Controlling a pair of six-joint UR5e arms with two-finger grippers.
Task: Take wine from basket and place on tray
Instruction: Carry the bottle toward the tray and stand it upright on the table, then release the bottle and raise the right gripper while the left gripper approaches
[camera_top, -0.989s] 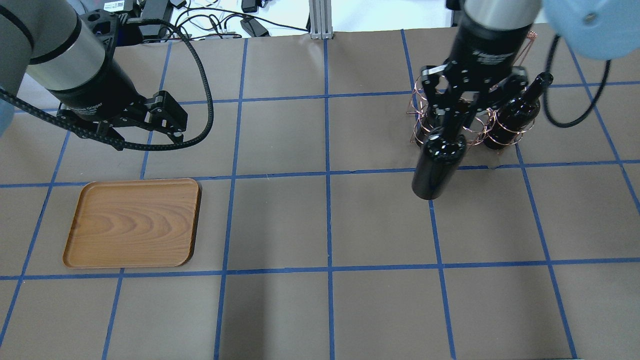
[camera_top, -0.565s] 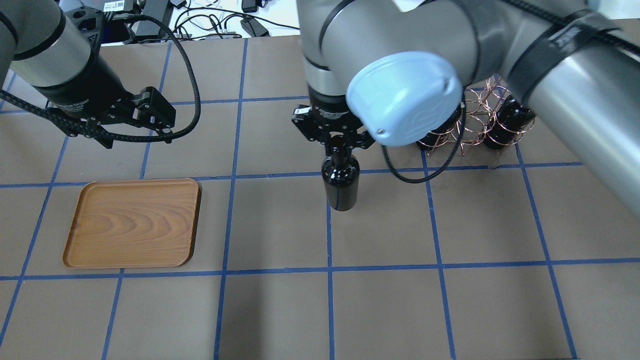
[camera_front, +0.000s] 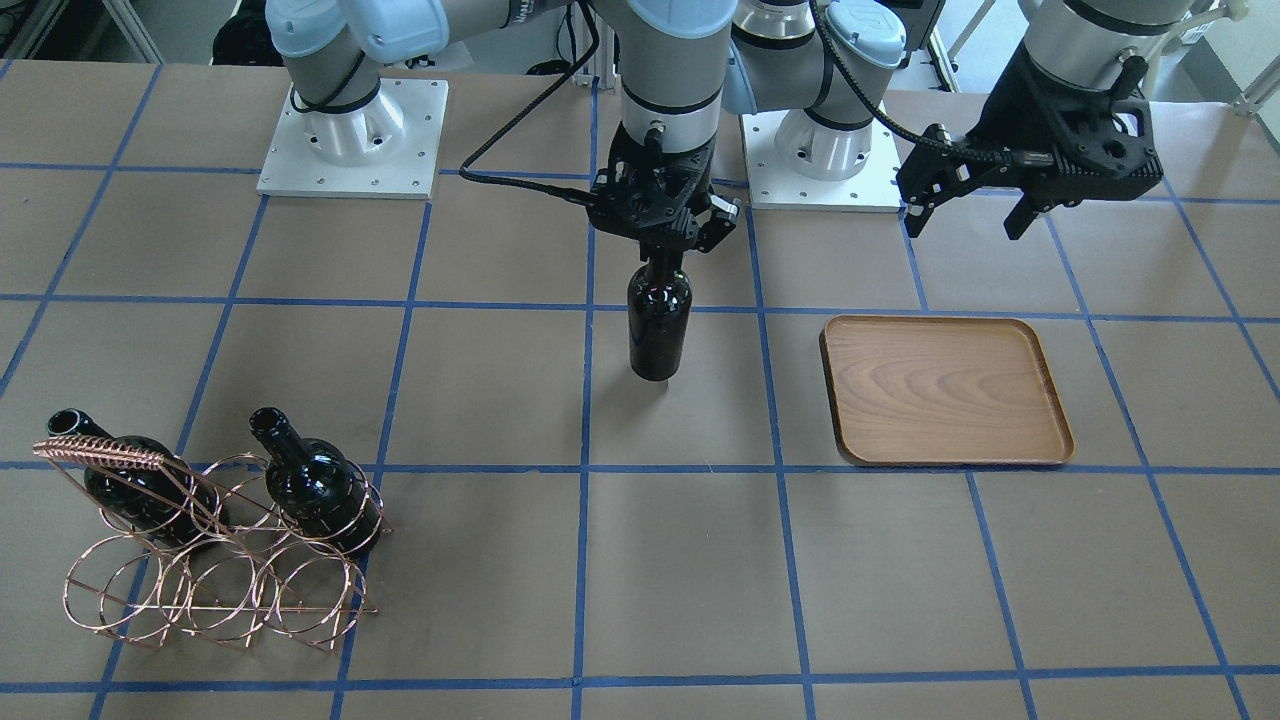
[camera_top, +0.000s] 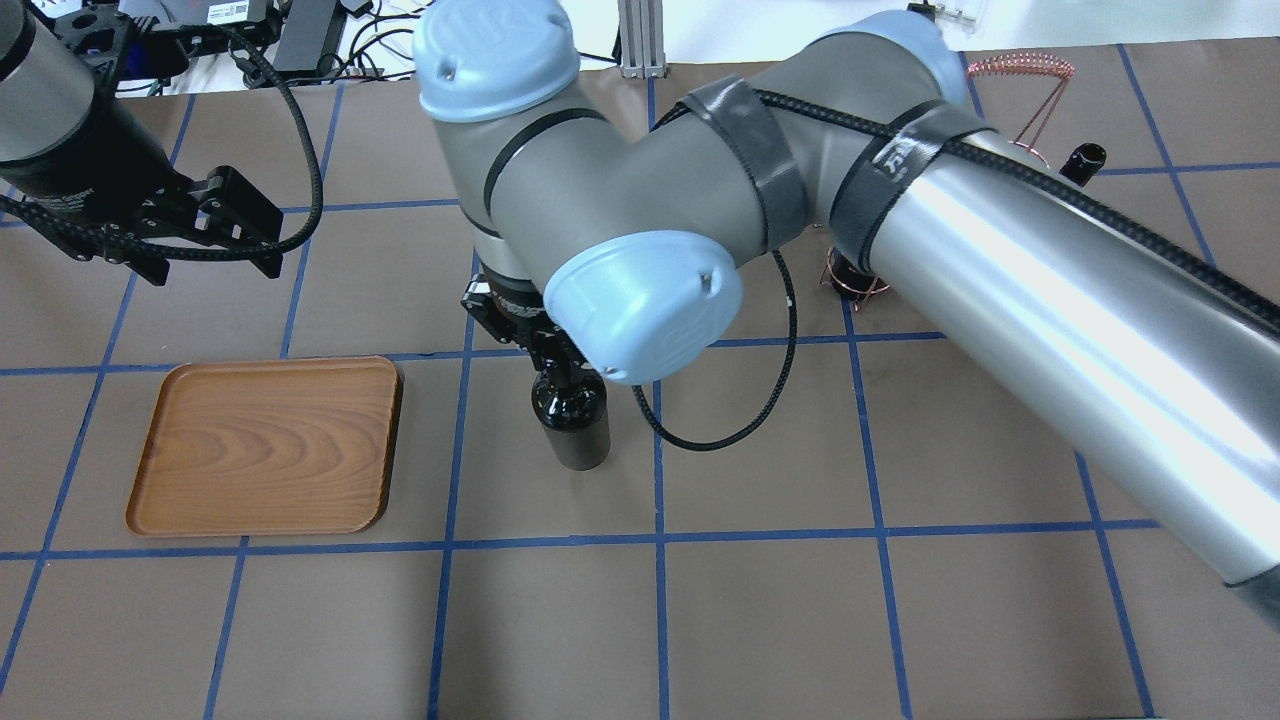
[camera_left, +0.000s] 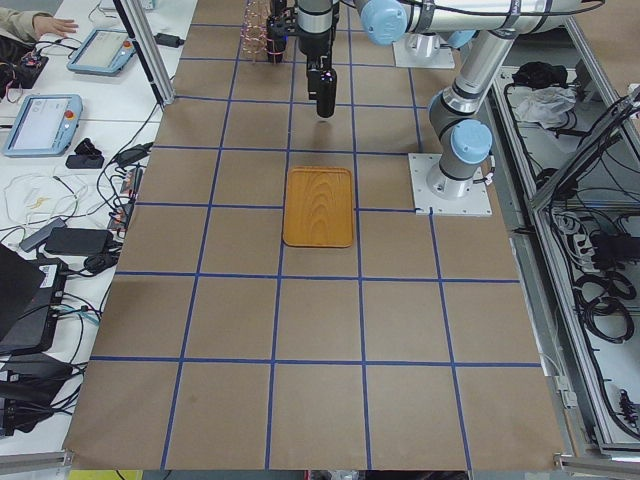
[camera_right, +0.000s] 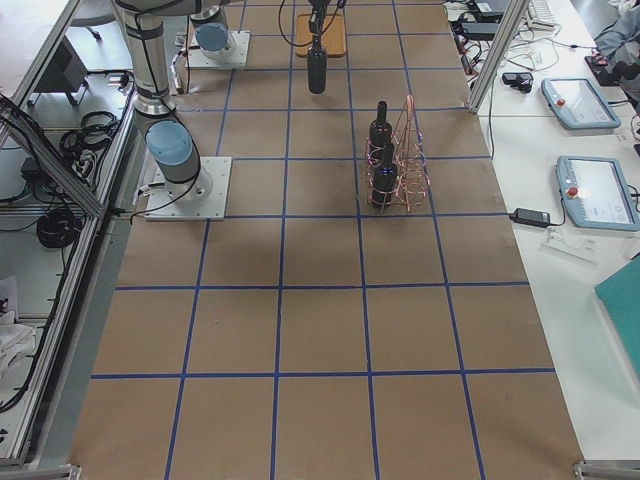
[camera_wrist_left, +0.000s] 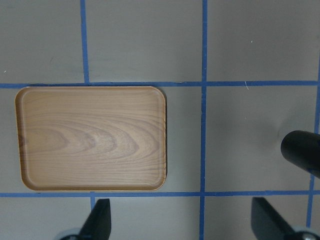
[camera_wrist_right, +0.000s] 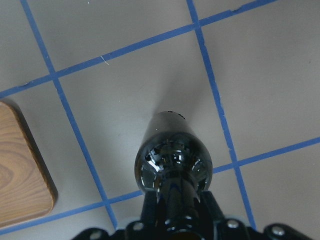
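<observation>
My right gripper (camera_front: 660, 255) is shut on the neck of a near-black wine bottle (camera_front: 658, 325) and holds it upright over the table's middle. The bottle also shows in the overhead view (camera_top: 572, 420) and the right wrist view (camera_wrist_right: 172, 155). The wooden tray (camera_top: 265, 445) lies bare to its left, about a grid square away. My left gripper (camera_front: 967, 218) is open and empty, hovering behind the tray (camera_wrist_left: 92, 137). The copper wire basket (camera_front: 210, 560) stands at the far right of the table with two more bottles (camera_front: 315, 480) in it.
My right arm's long upper link (camera_top: 1050, 330) crosses over the right half of the table and hides most of the basket from overhead. Cables and boxes lie beyond the table's far edge (camera_top: 300, 40). Blue tape lines grid the brown table (camera_top: 760, 620).
My right arm has carried the bottle out of the basket and leftwards across the table towards the tray. My left gripper has drawn back to the left, still open.
</observation>
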